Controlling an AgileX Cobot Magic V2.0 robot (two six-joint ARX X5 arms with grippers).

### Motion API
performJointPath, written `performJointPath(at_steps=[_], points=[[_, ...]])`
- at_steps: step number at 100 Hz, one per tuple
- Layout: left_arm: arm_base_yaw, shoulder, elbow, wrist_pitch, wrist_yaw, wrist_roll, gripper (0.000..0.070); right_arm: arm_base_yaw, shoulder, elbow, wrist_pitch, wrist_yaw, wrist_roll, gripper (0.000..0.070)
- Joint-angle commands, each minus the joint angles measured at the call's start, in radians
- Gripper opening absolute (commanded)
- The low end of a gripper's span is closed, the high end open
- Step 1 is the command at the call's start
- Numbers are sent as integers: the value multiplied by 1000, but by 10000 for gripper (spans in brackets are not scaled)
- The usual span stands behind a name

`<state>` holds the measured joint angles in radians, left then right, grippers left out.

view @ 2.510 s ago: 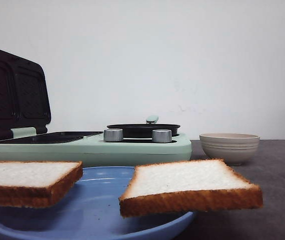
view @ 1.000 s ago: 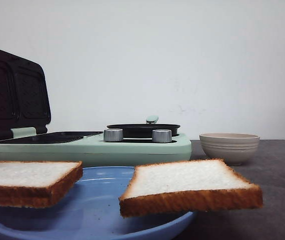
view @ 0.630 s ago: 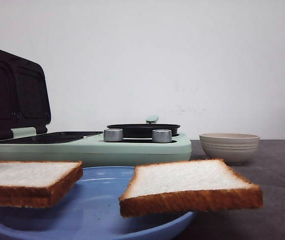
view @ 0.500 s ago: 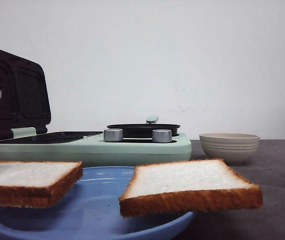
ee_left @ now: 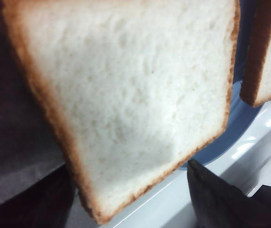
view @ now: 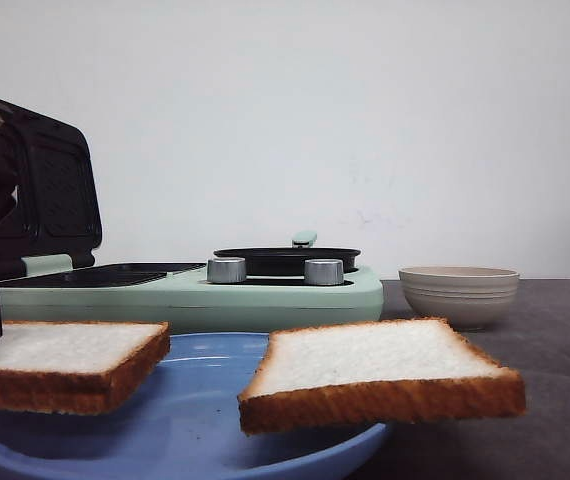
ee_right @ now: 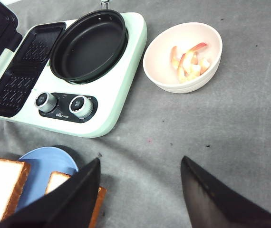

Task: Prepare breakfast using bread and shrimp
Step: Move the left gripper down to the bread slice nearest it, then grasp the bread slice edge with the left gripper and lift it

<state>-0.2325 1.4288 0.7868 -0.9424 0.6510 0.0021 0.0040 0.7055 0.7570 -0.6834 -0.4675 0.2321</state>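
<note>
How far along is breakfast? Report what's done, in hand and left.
Done: nothing cooked. Both bread slices, left slice and right slice, lie on the blue plate. The shrimp sit in the bowl, and the pan is empty.
In hand: the left gripper hangs open at the left slice.
Left: grasping and cooking bread and shrimp.

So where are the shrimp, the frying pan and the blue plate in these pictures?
Shrimp [ee_right: 188,59]: right wrist view, on the pink pieces inside the bowl.
Frying pan [ee_right: 89,46]: right wrist view, on its black inner base.
Blue plate [view: 180,420]: front view, on the bare surface between the bread slices.
</note>
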Motion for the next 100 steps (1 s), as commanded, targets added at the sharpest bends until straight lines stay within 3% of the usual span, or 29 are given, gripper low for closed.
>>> performJointPath(at_steps=[1,50,75,81,100], points=[[-3,18,14,0,4,13,389,0,5,10,9,-1,-11,331],[-3,17,14,24,5,13,389,0,5,10,9,-4,-11,331],[-4,18,14,42,55,13,382,0,5,10,9,-4,-12,331],[-4,18,14,43,55,13,325,0,5,10,9,-4,-12,331],[-3,18,14,43,55,13,0,0,5,10,9,-4,-12,331]])
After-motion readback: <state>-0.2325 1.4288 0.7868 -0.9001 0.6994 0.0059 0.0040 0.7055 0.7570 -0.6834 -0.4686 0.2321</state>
